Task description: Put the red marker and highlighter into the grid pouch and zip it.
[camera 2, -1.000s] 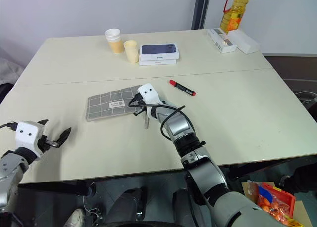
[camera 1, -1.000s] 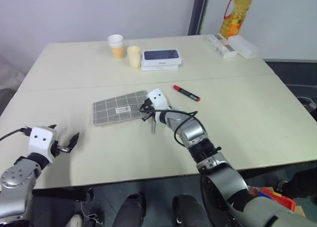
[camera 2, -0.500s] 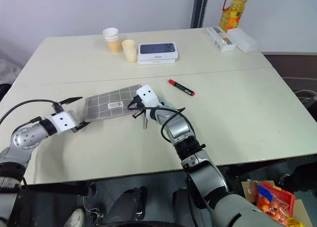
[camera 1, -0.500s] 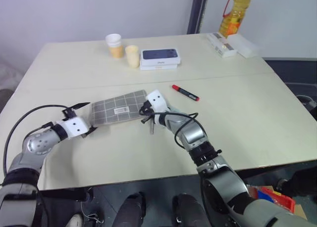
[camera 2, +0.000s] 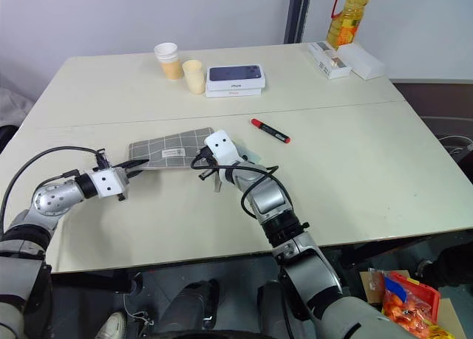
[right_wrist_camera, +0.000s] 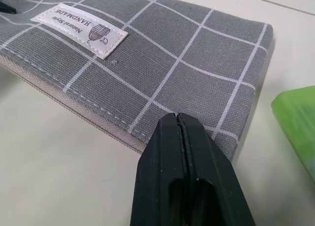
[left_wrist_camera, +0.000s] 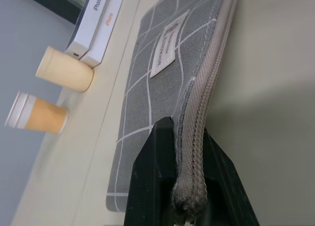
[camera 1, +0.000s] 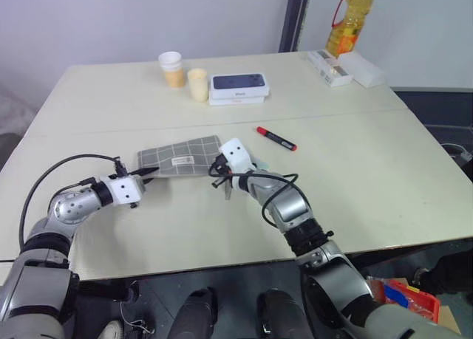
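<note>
I'm standing at a big cream table [camera 1: 355, 176] in what looks like an office or a plain test room: bare pale wall [camera 1: 111, 21] behind it, a dark post [camera 1: 293, 18] in the corner, dark floor [camera 1: 436, 106] past the far edge. Desk clutter tells the story: two paper cups [camera 1: 172, 68], a boxed phone [camera 1: 239, 87], flat white boxes [camera 1: 346, 67], a red marker [camera 1: 277, 138], a grey checked pencil pouch [camera 1: 181, 156], plus a bottle of cooking oil [camera 1: 349, 21] parked in the corner
</note>
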### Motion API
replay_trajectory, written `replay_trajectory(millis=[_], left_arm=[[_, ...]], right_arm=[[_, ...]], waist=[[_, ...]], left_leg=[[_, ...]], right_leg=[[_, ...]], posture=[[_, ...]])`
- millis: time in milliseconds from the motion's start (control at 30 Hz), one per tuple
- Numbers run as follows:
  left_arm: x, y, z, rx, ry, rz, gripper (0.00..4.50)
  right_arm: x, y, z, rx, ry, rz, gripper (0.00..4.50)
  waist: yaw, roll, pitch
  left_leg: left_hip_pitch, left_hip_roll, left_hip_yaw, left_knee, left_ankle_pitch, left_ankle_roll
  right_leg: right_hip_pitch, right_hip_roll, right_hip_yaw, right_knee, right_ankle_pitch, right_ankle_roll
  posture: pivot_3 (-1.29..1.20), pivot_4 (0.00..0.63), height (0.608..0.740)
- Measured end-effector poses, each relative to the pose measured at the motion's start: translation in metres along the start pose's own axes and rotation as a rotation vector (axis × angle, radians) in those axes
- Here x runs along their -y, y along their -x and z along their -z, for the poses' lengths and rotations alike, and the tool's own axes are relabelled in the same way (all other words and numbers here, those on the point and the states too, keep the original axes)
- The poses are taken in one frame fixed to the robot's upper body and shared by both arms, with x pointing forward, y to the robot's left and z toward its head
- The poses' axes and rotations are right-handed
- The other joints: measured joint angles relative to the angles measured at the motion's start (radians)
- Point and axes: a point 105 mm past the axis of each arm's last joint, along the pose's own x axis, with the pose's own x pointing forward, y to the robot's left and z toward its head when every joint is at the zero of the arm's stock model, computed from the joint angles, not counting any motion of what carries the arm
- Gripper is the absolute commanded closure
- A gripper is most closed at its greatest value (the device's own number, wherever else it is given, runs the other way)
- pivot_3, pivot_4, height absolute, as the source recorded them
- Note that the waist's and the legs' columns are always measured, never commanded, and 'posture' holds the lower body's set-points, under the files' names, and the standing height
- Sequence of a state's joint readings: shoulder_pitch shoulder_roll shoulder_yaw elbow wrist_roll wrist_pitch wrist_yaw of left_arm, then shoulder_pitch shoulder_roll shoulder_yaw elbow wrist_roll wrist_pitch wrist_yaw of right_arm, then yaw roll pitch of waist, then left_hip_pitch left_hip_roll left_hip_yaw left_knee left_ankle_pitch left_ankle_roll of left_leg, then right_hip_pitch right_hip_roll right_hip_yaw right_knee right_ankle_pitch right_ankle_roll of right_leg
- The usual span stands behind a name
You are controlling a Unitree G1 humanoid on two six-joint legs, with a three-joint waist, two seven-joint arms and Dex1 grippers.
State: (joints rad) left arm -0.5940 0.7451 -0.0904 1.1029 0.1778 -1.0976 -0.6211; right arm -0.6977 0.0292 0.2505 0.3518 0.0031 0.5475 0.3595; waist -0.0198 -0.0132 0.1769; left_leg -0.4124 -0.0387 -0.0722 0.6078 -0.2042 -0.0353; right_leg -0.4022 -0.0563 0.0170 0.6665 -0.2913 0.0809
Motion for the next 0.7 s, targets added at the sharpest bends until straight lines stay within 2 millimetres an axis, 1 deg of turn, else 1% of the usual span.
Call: replay_trajectory(millis=[100,200,300,333,367,400,433,500,567,700], left_arm=[[0.004,0.003,0.0,0.016,0.083,-0.039,4.49],[0.01,0.011,-0.003,0.026,0.164,-0.086,4.5],[0.023,0.022,-0.01,0.021,0.275,-0.159,4.5],[0.028,0.026,-0.014,0.016,0.312,-0.186,4.5],[0.033,0.029,-0.017,0.005,0.347,-0.214,4.5],[0.036,0.031,-0.021,-0.003,0.378,-0.239,4.5],[0.037,0.032,-0.024,-0.006,0.393,-0.258,4.5],[0.035,0.032,-0.035,-0.005,0.42,-0.305,4.5],[0.031,0.03,-0.042,-0.006,0.441,-0.346,4.5],[0.032,0.022,-0.047,-0.017,0.481,-0.385,4.5]], right_arm=[[0.0,0.003,-0.006,0.042,0.003,-0.016,4.5],[0.0,0.018,-0.021,0.117,0.028,-0.091,3.69],[0.008,0.036,-0.032,0.159,0.074,-0.132,2.06],[0.012,0.042,-0.033,0.165,0.075,-0.134,1.64],[0.015,0.047,-0.034,0.165,0.073,-0.132,1.02],[0.019,0.051,-0.034,0.168,0.063,-0.128,0.59],[0.022,0.053,-0.034,0.168,0.056,-0.126,0.04],[0.024,0.059,-0.037,0.169,0.042,-0.124,0.04],[0.023,0.061,-0.037,0.157,0.049,-0.135,0.04],[0.024,0.063,-0.023,0.092,0.027,-0.127,0.04]], waist=[[-0.002,0.0,0.0],[-0.003,0.0,0.0],[-0.013,0.0,0.0],[-0.016,0.0,0.0],[-0.017,0.0,0.0],[-0.019,0.0,0.0],[-0.019,0.0,0.0],[-0.02,0.0,0.0],[-0.019,0.0,0.0],[-0.017,0.0,0.0]], left_leg=[[0.0,0.0,0.0,0.0,0.0,0.0],[-0.001,0.001,0.0,0.0,0.0,0.0],[-0.001,0.001,0.0,0.0,0.0,0.0],[-0.001,0.001,-0.001,0.0,0.0,0.0],[-0.002,0.001,-0.001,0.0,0.0,0.0],[-0.002,0.001,-0.002,0.0,0.0,0.0],[-0.002,0.001,-0.002,0.0,0.0,0.0],[-0.002,0.001,-0.003,0.0,0.0,0.0],[-0.002,0.001,-0.003,0.001,0.0,0.0],[-0.002,0.001,-0.003,0.002,0.0,0.0]], right_leg=[[0.0,-0.001,0.0,0.0,0.0,0.0],[-0.001,-0.001,0.001,0.0,0.0,0.0],[-0.001,-0.002,0.002,0.0,0.0,0.0],[-0.001,-0.002,0.002,0.0,0.0,0.0],[-0.001,-0.002,0.002,0.0,0.0,0.0],[0.0,-0.002,0.002,0.0,0.0,0.0],[-0.001,-0.002,0.001,0.0,0.0,0.0],[-0.001,-0.002,0.001,0.0,0.0,-0.001],[0.0,-0.002,0.0,0.0,0.0,-0.001],[0.001,-0.002,0.0,-0.001,0.0,-0.001]], posture=[[0.0,0.15,0.74],[0.0,0.15,0.74],[0.0,0.15,0.74],[0.0,0.15,0.74],[0.0,0.15,0.74],[0.0,0.15,0.74],[0.0,0.15,0.74],[0.0,0.15,0.74],[0.0,0.15,0.74],[0.0,0.15,0.74]])
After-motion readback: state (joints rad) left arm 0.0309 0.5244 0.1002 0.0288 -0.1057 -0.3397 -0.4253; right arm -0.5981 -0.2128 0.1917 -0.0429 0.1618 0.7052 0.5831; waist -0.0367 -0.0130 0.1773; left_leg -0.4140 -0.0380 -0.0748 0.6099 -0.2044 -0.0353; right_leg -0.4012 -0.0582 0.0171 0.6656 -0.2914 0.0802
